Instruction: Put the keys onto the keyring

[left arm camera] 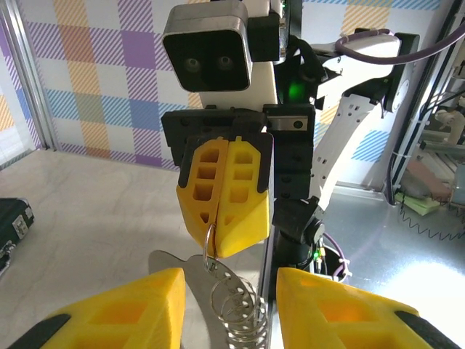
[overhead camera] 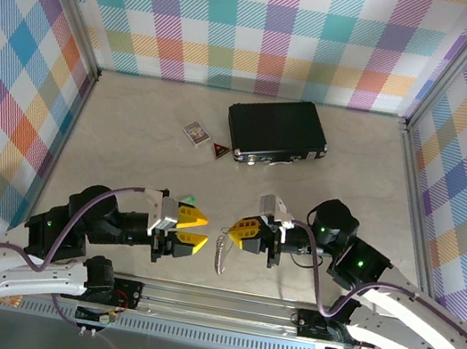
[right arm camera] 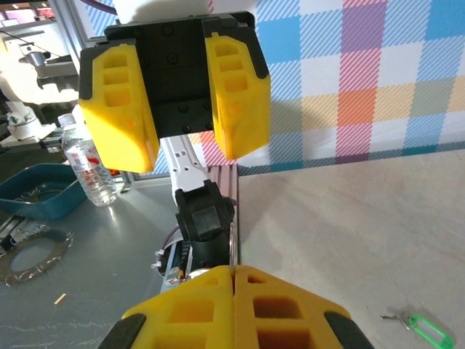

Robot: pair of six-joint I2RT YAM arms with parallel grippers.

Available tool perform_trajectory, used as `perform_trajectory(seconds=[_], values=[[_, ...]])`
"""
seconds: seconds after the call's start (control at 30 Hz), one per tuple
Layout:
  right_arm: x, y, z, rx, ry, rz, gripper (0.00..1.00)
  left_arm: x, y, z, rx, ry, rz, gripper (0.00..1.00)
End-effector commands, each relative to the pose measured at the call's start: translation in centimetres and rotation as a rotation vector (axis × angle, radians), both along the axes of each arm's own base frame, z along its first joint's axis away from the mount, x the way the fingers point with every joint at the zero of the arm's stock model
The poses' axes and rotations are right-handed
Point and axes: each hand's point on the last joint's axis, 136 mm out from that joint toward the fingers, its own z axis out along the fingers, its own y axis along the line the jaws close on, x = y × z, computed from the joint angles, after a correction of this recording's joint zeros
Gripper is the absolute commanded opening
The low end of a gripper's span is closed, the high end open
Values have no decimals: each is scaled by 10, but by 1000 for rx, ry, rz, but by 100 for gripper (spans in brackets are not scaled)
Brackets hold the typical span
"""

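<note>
Keyring [left arm camera: 218, 251]: silvery loop, seen edge-on, hanging from the right gripper [overhead camera: 240, 230], whose yellow jaws are pressed together on its upper rim. The chain strip [left arm camera: 236, 309] dangles loose below the loop. The ring is held above the table [overhead camera: 133, 130], between the two arms and near the front edge.

Key [right arm camera: 423, 326]: green head and small silvery blade. It lies flat on the table on the far side of the grippers, apart from the ring. It is not threaded yet.

Left gripper [right arm camera: 182, 116]: faces the right one with its jaws apart and nothing between them. The ring hangs just in front of its fingertips [left arm camera: 138, 305].

Handling (judgement):
- Ring: stiff, light, smooth metal. Pinched at one spot, it could swing or twist in the grip when pushed, so press against it close to the pinch. The chain is limp and gives no purchase.
- Key: tiny, thin and flat on a hard surface, so it is likely to skid when the fingers close. Take it by the edges of the green head and leave its eye clear for the ring. The eye is too small to make out here.

Farther out: black case [overhead camera: 277, 132], red tag [overhead camera: 219, 148] and card box [overhead camera: 194, 132] sit by the back wall, well apart from the work.
</note>
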Motion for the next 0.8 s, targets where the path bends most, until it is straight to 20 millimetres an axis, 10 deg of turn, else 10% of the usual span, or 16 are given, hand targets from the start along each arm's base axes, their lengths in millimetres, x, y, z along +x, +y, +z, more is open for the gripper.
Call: perform_trajectory(seconds=[0.0, 0.77], values=[[-12, 2, 17, 77, -46, 77, 0, -4, -2, 1, -14, 18, -21, 37], [-21, 5, 20, 132, -58, 133, 0, -4, -27, 3, -34, 33, -75, 24]])
